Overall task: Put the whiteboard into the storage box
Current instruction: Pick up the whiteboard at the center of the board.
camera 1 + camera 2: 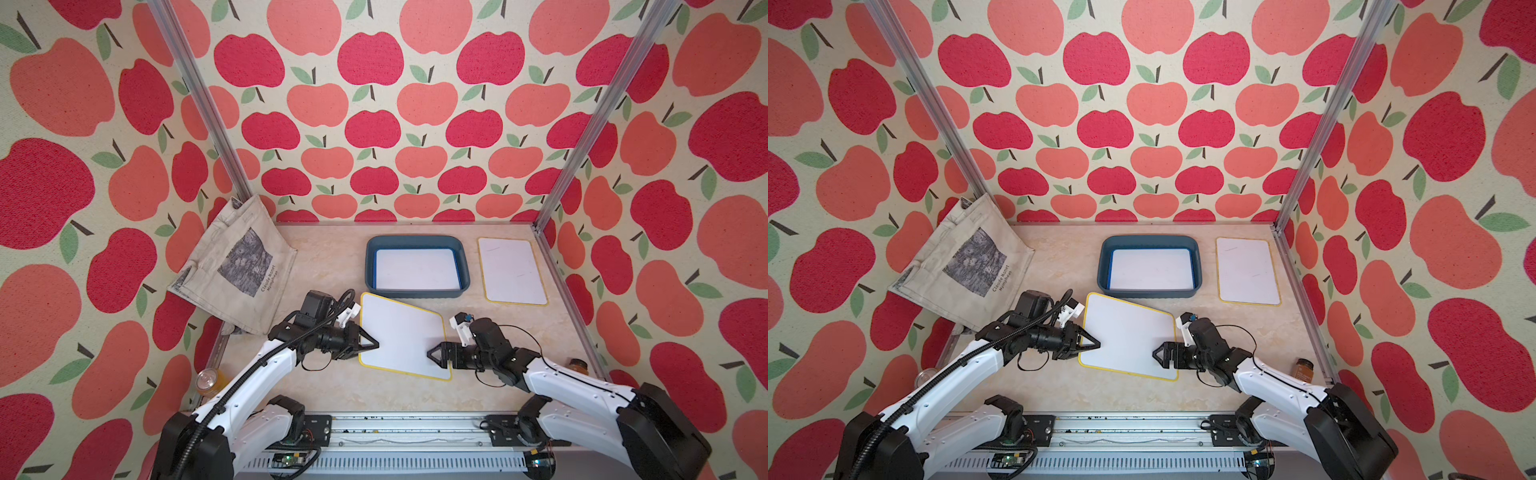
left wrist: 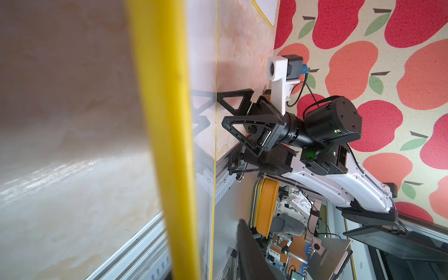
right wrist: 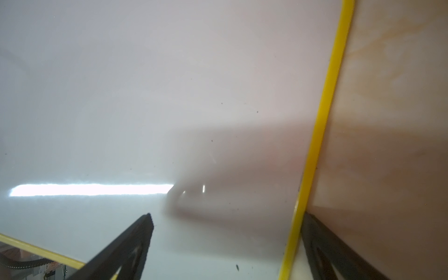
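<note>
A white whiteboard with a yellow rim point(image 1: 405, 336) point(image 1: 1129, 336) sits between my two grippers, in front of the storage box. My left gripper point(image 1: 372, 345) point(image 1: 1094, 343) straddles its left edge; in the left wrist view one finger point(image 2: 252, 254) stands slightly off the board's surface. My right gripper point(image 1: 434, 356) point(image 3: 226, 214) is open wide around the right edge point(image 3: 322, 121), holding nothing. The dark teal storage box point(image 1: 417, 241) point(image 1: 1150, 240) holds a blue-rimmed whiteboard point(image 1: 417, 268). Another yellow-rimmed whiteboard point(image 1: 512, 270) lies flat to the box's right.
A canvas tote bag point(image 1: 237, 266) leans in the back left corner. A glass jar point(image 1: 210, 380) stands at the left table edge and a small jar point(image 1: 577, 365) at the right edge. Metal frame posts rise at both back corners, and a rail point(image 1: 415, 428) runs along the front.
</note>
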Action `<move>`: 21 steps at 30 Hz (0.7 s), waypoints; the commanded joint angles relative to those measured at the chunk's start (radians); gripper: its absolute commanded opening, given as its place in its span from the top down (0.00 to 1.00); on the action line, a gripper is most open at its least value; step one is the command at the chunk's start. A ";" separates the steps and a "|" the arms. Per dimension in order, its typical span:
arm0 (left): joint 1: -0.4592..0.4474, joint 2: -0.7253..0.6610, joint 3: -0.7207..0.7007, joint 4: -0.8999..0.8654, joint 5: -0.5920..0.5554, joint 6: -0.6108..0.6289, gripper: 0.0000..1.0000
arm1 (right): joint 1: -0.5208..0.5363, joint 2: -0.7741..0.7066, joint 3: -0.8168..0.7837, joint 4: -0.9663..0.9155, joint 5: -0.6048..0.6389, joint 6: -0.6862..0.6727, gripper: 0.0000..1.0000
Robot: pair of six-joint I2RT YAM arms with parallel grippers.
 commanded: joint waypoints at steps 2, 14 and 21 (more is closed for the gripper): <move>-0.005 0.016 0.042 0.003 -0.036 -0.016 0.72 | -0.007 0.005 -0.014 -0.011 -0.041 -0.003 0.01; -0.007 -0.016 0.045 0.036 -0.091 -0.031 0.70 | -0.015 0.106 -0.016 0.096 -0.091 0.014 0.01; -0.006 -0.006 0.045 0.030 -0.102 -0.018 0.84 | -0.020 0.133 -0.005 0.132 -0.106 0.019 0.01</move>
